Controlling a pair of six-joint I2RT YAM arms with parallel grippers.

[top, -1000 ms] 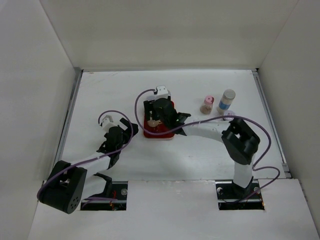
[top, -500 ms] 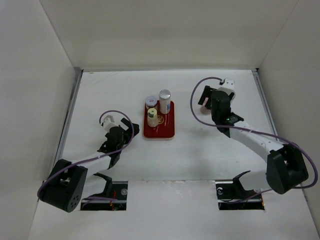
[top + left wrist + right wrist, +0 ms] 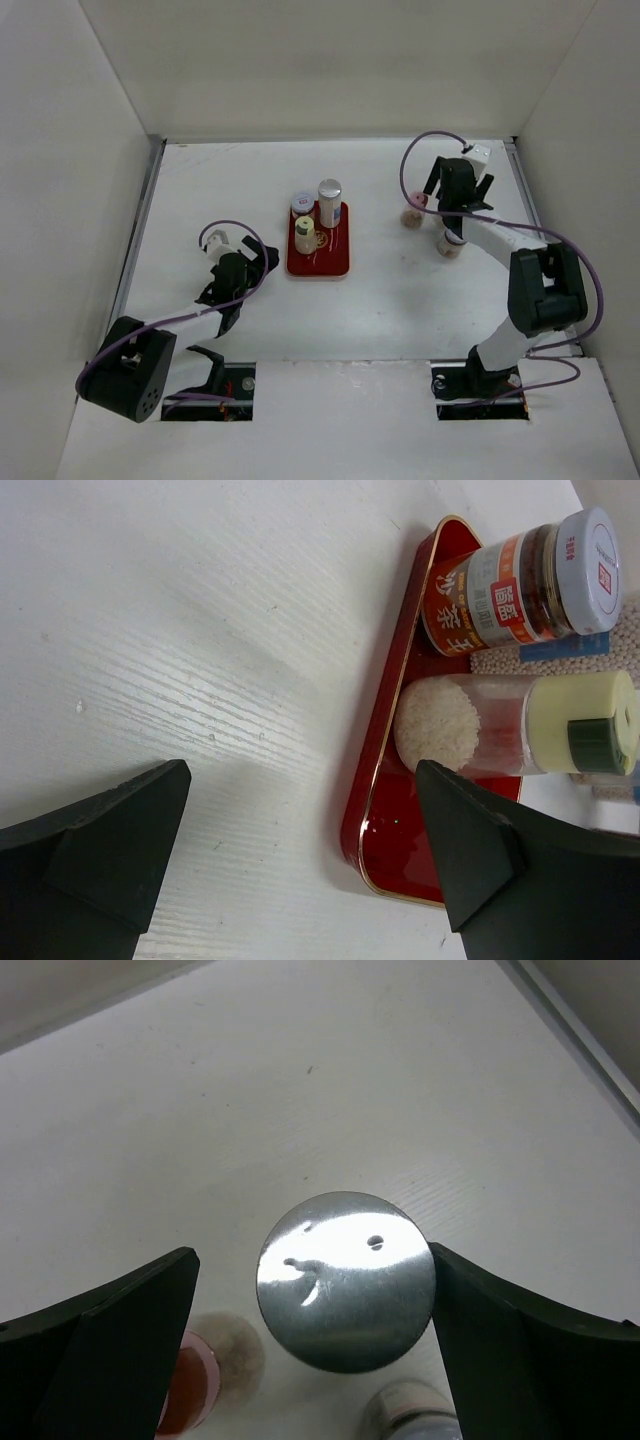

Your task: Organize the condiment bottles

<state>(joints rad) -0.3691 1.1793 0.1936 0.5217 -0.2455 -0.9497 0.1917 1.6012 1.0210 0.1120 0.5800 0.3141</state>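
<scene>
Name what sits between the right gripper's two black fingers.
The round silver-capped bottle, seen top-down in the right wrist view; right gripper open around it.

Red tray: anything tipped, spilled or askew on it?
Nothing stands out. The three bottles on the red tray stand upright, caps on: lilac-capped jar, silver-capped bottle, yellow-green-capped shaker. No spill shows on it.
</scene>
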